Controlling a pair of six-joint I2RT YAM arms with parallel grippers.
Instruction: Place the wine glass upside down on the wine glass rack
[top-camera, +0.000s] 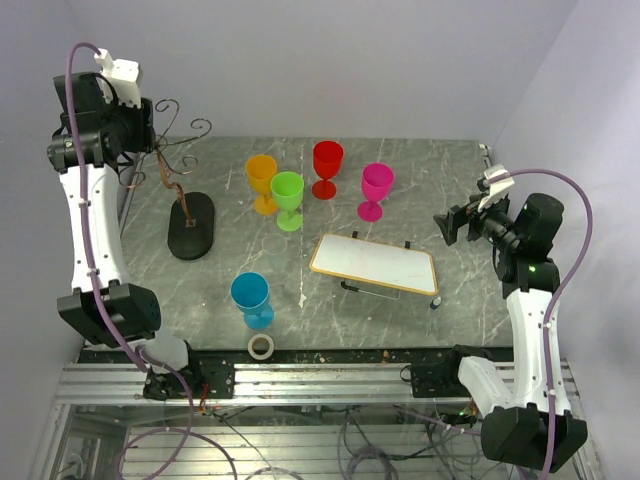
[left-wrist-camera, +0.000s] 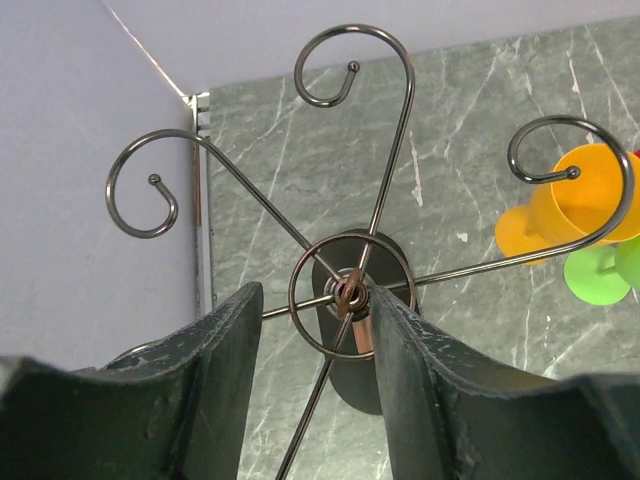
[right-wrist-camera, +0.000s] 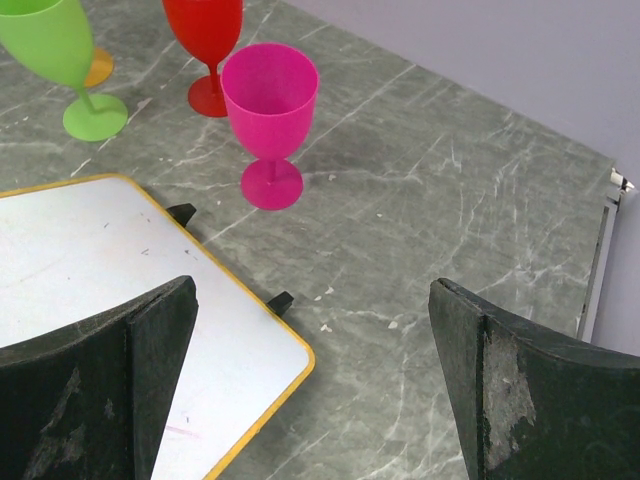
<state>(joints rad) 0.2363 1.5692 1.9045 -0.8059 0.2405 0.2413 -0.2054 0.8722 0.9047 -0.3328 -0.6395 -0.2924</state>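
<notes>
Left claw (left-wrist-camera: 312, 296) jaws apart, straddling top of the wine glass rack (top-camera: 190, 228) on the table (top-camera: 440, 180), left side | right claw (right-wrist-camera: 312, 288) spread wide, gripping nothing | pink wine glass (right-wrist-camera: 268, 95) upright, well apart from rack

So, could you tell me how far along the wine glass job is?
Done: nothing yet; the wine glass rack carries no glass. The orange glass, green glass, red glass, pink glass and blue glass stand upright on the table. In hand: no glass; the left end effector straddles the rack's top, the right end effector hangs open near the pink glass. To do: grasp, invert and hang one.
</notes>
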